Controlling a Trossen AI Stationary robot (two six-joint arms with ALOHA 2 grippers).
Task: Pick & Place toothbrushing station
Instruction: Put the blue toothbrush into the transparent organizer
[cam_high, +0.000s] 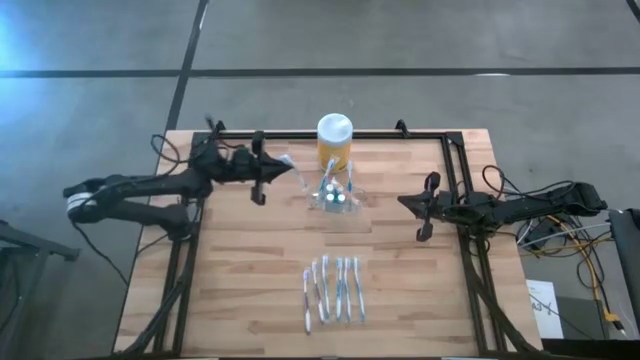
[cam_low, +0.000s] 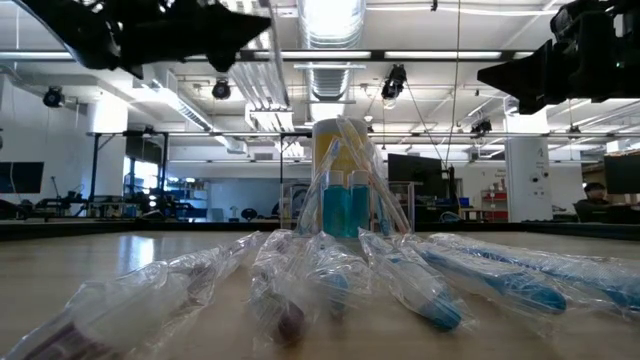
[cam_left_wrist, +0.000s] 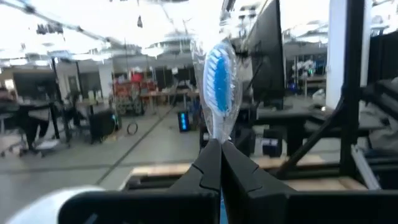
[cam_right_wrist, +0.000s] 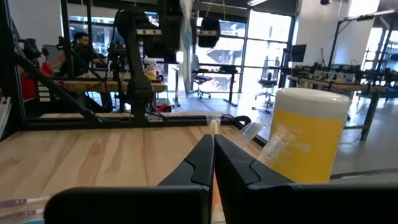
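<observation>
From my console the table (cam_high: 400, 260) reads as pale wood planks with a smooth, lightly satin face, framed by matt black metal rails (cam_high: 455, 190). At about twelve o'clock on it the toothbrushing station (cam_high: 333, 197) looks like clear glossy plastic, and behind it the yellow jar (cam_high: 334, 148) has a smooth plastic look with a matt white lid. The toothbrushes (cam_high: 333, 290) at six o'clock sit in crinkled, shiny see-through film, one more such wrapped toothbrush (cam_left_wrist: 219, 87) is pinched in the left gripper (cam_left_wrist: 219, 152), whose fingers look like matt dark plastic.
</observation>
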